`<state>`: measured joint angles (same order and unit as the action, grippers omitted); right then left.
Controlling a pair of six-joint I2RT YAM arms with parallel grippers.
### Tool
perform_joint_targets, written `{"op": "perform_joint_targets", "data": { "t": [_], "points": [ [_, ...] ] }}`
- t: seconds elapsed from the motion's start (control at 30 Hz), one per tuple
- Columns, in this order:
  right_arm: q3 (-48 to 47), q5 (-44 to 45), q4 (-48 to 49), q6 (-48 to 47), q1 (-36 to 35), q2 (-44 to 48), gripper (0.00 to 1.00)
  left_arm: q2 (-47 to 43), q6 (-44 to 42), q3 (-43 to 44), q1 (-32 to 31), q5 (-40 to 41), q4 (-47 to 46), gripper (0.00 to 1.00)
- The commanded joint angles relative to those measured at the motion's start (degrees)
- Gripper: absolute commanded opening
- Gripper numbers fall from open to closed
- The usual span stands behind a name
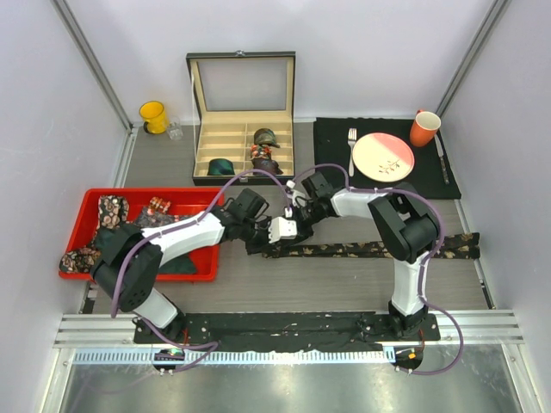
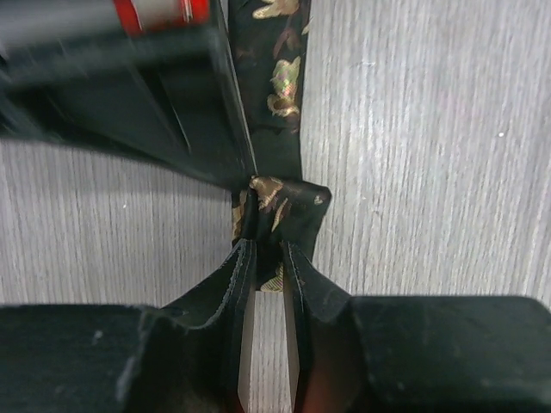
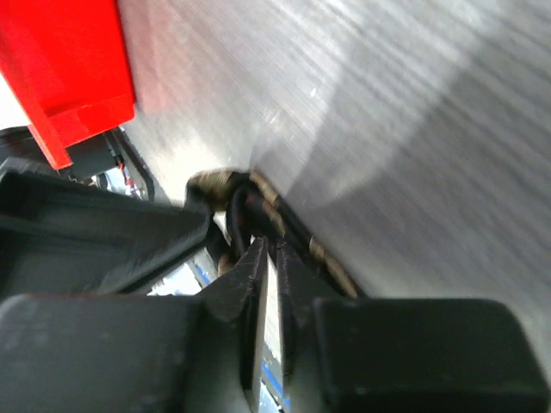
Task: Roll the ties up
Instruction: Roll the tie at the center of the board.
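Overhead, a long, dark, floral-print fabric tie (image 1: 379, 250) lies flat on the grey wood-grain table (image 1: 344, 288), the left gripper (image 1: 291, 231) and right gripper (image 1: 299, 209) meeting at its left end. Left wrist: jaws closing on the folded tip. Right wrist: jaws pinch the same soft fold.

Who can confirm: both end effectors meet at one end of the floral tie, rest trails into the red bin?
No. The left end effector and right end effector meet at one end of the floral tie, but the rest lies along the table toward the right, outside the red bin; the top external view shows it.
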<state>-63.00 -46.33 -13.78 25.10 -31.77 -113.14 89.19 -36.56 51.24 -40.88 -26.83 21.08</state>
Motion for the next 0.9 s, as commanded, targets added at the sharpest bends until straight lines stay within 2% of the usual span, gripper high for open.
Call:
{"op": "perform_joint_targets", "data": {
  "t": [0.0,0.2,0.23,0.37,0.73,0.87],
  "points": [
    [-1.07,-2.36,-4.58,-3.83,2.15,6.35,0.21,-0.07,-1.32,1.40,-0.07,1.08,0.54,0.22],
    [1.13,-7.55,-3.72,-3.31,2.85,7.24,0.43,1.25,0.61,2.28,-0.16,1.78,-0.86,0.21],
    [1.30,-8.07,-3.27,-2.87,2.85,7.15,0.44,1.51,0.78,2.46,-0.07,1.87,-0.95,0.21],
    [2.00,-9.57,2.60,1.87,2.59,5.48,0.47,2.57,1.40,3.33,-0.16,2.48,-0.69,0.21],
    [2.18,-7.29,4.73,4.69,1.36,2.49,0.51,3.10,1.57,3.69,-0.16,3.10,-0.16,0.20],
    [1.39,-8.60,5.43,5.22,1.36,0.91,0.49,3.27,1.57,3.95,-0.16,3.19,-0.16,0.20]
  ]
}}
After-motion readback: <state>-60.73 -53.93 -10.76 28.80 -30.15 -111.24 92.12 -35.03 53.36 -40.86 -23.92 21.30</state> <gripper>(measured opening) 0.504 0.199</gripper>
